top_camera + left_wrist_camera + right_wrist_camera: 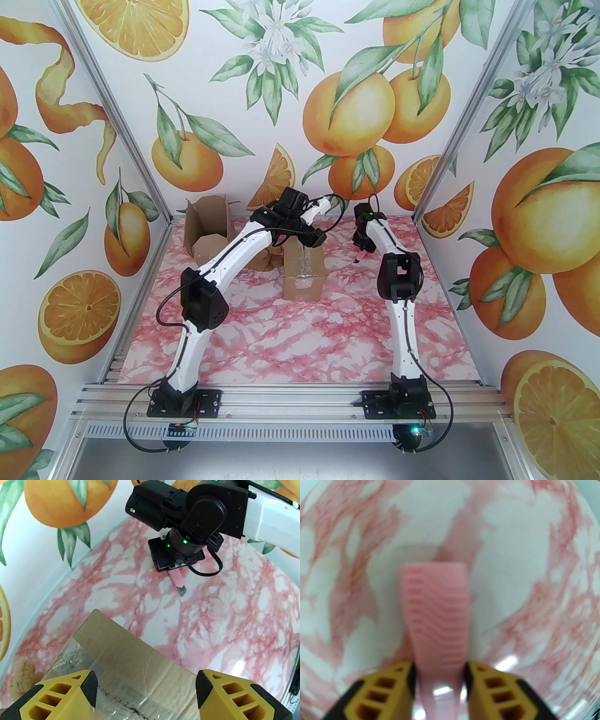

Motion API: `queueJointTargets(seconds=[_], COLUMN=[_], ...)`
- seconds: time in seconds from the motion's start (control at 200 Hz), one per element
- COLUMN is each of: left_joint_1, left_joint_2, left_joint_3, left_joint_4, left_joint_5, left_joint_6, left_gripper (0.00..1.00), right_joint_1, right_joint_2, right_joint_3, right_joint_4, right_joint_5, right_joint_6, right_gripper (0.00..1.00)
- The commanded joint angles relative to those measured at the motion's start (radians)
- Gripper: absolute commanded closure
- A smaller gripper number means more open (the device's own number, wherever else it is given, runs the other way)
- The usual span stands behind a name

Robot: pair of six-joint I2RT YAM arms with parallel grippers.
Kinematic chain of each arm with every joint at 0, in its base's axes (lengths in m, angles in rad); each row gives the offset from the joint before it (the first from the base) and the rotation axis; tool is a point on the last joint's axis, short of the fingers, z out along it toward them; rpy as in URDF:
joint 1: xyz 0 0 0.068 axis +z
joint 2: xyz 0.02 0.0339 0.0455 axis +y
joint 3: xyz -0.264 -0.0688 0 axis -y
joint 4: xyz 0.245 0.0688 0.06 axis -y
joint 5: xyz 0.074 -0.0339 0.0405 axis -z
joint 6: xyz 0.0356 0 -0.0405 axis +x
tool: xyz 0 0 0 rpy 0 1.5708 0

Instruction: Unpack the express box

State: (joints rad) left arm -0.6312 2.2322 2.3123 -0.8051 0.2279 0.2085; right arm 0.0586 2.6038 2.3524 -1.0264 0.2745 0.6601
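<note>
The express box (303, 272) is a sealed cardboard carton with clear tape along its top seam, standing mid-table. My left gripper (146, 686) hovers open just above the box (131, 658), its yellow fingers astride the taped seam and not touching it. To the right of the box, my right gripper (440, 679) is shut on a pink box cutter (436, 611), both pads pressing the handle. The cutter (177, 578) points down at the table, its short blade tip close to the surface. From above, the right gripper (362, 251) and the cutter (359, 258) sit near the table's back right.
An opened cardboard box (208, 229) with raised flaps stands at the back left. A tan fuzzy object (22, 676) lies on the table just left of the sealed box. Printed walls close in the table on three sides. Bare pink marbled table (328, 337) lies in front.
</note>
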Motion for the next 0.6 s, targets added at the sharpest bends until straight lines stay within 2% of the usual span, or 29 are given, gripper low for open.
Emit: queueJointTargets(seconds=[0.0, 0.12, 0.295, 0.395, 0.595], left_joint_1=[0.005, 0.004, 0.004, 0.002, -0.009], left_joint_2=[-0.044, -0.055, -0.08, -0.086, -0.11], left_joint_3=[-0.006, -0.022, -0.075, -0.101, -0.208], left_joint_4=[-0.017, -0.01, 0.031, 0.047, 0.139], left_joint_5=[0.012, 0.03, 0.072, 0.103, 0.155], left_joint_6=[-0.016, -0.028, -0.065, -0.105, -0.233], left_gripper=[0.27, 0.27, 0.27, 0.27, 0.28], right_joint_1=[0.012, 0.025, 0.038, 0.048, 0.085], right_joint_2=[0.004, -0.095, -0.307, -0.428, -0.613], right_joint_3=[-0.082, -0.244, -0.564, -0.754, -1.022], right_joint_4=[-0.043, 0.04, 0.258, 0.385, 0.563], right_joint_5=[-0.014, -0.009, -0.074, -0.126, -0.164], right_joint_6=[-0.023, -0.029, -0.026, -0.021, -0.009], right_gripper=[0.68, 0.72, 0.72, 0.74, 0.74])
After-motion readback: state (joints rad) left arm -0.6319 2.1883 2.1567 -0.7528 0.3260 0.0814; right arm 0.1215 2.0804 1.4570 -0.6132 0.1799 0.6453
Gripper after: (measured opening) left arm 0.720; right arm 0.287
